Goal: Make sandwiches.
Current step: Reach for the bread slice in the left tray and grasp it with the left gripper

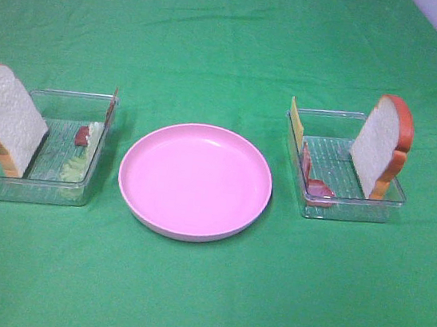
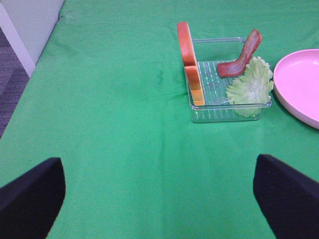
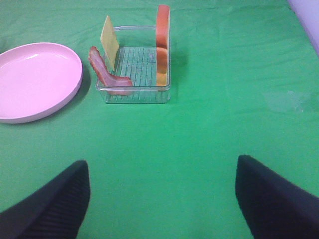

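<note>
The sandwich parts lie unstacked in two clear trays. The left tray (image 1: 38, 188) holds a bread slice (image 1: 7, 115) on edge, lettuce (image 1: 77, 165) and a bacon strip (image 1: 83, 135). The right tray (image 1: 349, 209) holds a bread slice (image 1: 380, 148) on edge, a cheese square (image 1: 295, 121) and bacon (image 1: 317, 190). Neither gripper shows in the exterior view. My left gripper (image 2: 159, 199) is open and empty, well short of its tray (image 2: 224, 115). My right gripper (image 3: 159, 199) is open and empty, well short of its tray (image 3: 134, 94).
A round pink plate (image 1: 194, 180) sits between the trays with nothing on it. Green cloth covers the table. The table's left edge and the floor show in the left wrist view (image 2: 20, 45).
</note>
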You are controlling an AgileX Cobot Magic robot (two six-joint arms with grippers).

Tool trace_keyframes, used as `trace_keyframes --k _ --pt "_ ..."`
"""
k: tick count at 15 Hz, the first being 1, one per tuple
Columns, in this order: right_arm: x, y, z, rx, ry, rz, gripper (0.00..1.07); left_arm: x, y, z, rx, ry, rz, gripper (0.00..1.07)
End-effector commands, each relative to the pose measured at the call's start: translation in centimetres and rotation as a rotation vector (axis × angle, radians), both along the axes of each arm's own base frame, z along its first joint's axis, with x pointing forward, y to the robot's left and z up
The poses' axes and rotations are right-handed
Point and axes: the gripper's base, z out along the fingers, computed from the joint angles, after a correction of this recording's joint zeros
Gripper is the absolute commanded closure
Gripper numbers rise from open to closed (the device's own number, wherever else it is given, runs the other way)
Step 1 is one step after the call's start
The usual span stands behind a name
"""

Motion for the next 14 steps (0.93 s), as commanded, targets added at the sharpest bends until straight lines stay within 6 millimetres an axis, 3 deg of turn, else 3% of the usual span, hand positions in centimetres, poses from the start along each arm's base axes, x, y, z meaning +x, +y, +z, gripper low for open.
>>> trace_keyframes --k 1,14 --pt "-0.14 -0.03 -0.04 -0.004 -0.021 -0.007 0.31 -0.22 -0.08 0.0 -0.006 -0.024 -0.003 0.1" --pt "-0.14 -0.03 -0.04 -0.004 -0.021 -0.007 0.31 -0.22 -0.08 0.0 -0.006 -0.024 -0.003 0.1"
